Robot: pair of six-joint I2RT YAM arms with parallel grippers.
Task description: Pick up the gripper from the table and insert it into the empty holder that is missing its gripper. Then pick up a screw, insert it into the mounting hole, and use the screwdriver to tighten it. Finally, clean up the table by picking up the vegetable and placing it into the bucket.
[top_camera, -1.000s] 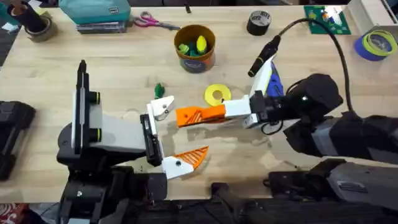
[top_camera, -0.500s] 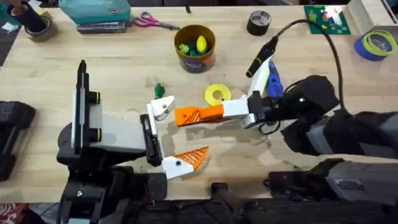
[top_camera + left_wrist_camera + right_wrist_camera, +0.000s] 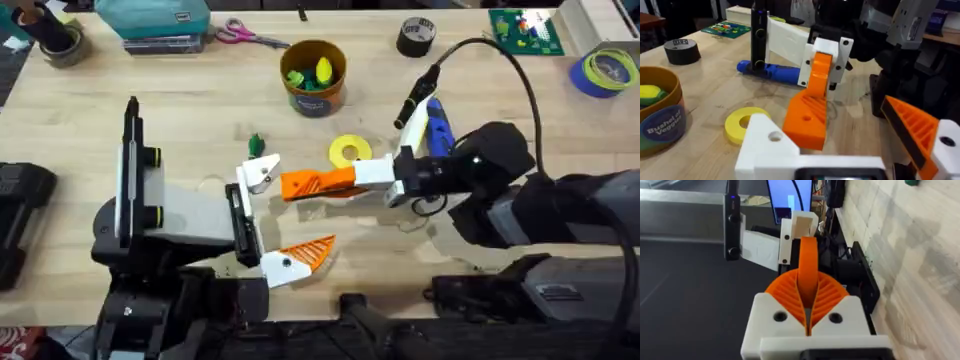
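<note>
The left gripper (image 3: pixel 296 208) lies nearest the bases, its 2 jaws spread wide with nothing between them. Its nearer jaw carries an orange ribbed finger (image 3: pixel 311 251) on a white block. Its farther jaw is the bare white holder (image 3: pixel 262 172).

The right gripper (image 3: pixel 352 178) reaches in from the right, clamped tight on the gripper (image 3: pixel 300 186). In the right wrist view its 2 orange pads (image 3: pixel 782 296) pinch the wedge's narrow edge (image 3: pixel 808 270). The wedge's free end sits just short of the holder's side, seen close in the left wrist view (wedge (image 3: pixel 807 117), holder (image 3: pixel 767 145)). It is not yet seated.

Just beyond the wedge lies a flat yellow disc (image 3: pixel 348 152) with a hole, close to the right gripper's path but apart from it. The vegetable (image 3: pixel 256 143) lies just past the holder on bare wood. The screwdriver (image 3: pixel 438 126) lies beside the right arm's wrist, partly under its black cable (image 3: pixel 520 60).

Farther on stands the bucket (image 3: pixel 313 76), upright, with yellow and light green toy foods inside. Along the far edge are a teal box (image 3: pixel 155 18), scissors (image 3: pixel 246 36), a black tape roll (image 3: pixel 417 36), a green circuit board (image 3: pixel 524 30) and a blue tape roll (image 3: pixel 605 70).
</note>
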